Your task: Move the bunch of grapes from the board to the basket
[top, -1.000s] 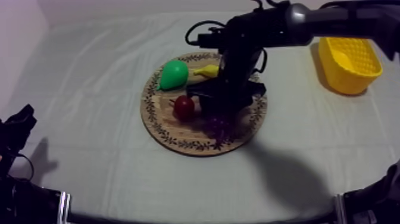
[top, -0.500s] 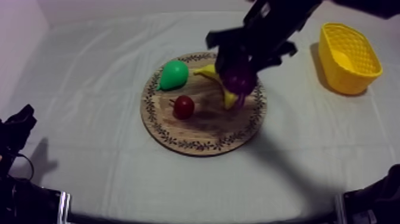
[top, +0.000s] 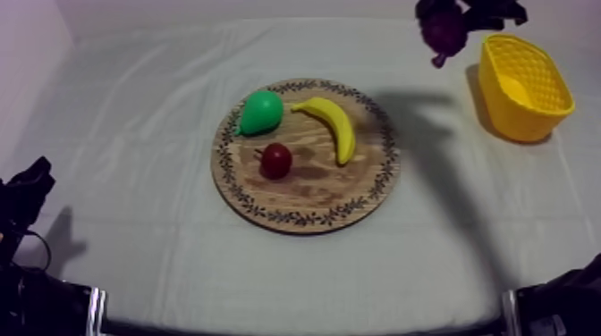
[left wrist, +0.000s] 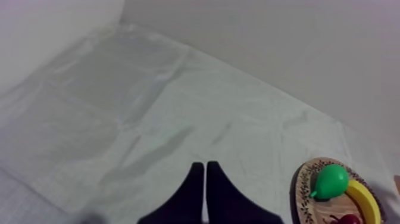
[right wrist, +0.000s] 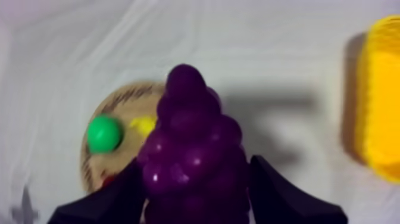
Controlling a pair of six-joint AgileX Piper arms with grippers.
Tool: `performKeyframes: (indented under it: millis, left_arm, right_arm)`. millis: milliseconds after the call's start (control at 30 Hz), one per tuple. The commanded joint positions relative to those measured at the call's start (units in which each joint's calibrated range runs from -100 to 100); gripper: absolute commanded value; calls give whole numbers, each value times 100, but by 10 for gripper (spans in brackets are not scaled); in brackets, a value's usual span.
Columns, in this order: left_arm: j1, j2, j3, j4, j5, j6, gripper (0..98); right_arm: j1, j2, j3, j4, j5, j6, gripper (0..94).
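The purple bunch of grapes (top: pixel 444 31) hangs high over the cloth, left of the yellow basket (top: pixel 523 86), with my right gripper (top: pixel 465 16) shut on it. In the right wrist view the grapes (right wrist: pixel 193 149) sit between the two black fingers (right wrist: pixel 122 193), the round wooden board (right wrist: pixel 128 101) lying far below and the basket (right wrist: pixel 381 101) off to one side. My left gripper (left wrist: pixel 205 193) rests with its fingers together as a narrow wedge over bare cloth, the board (left wrist: pixel 309 190) a way off beside it.
On the board (top: pixel 304 201) lie a green pear (top: pixel 261 112), a banana (top: pixel 333 125) and a small red fruit (top: pixel 275 160). The basket stands at the table's far right. My left arm (top: pixel 27 192) sits low at the left edge.
My right gripper has lifted the grapes off the board and carried them up and to the right, close to the basket. The banana now lies uncovered. The left arm has stayed still.
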Motion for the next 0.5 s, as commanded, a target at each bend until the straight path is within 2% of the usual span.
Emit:
performKeyframes:
  millis: [0,167,467]
  left_arm:
    - [-3,5,0,1,-1,1,1]
    - [-3,5,0,1,-1,1,1]
    - [-3,5,0,1,-1,1,1]
  right_arm:
    - [557,125,-21,27,-67,41,345]
    - [1042,521,1,146,-434,82,344]
    - [1558,1450,-256,396,-869,-67,343]
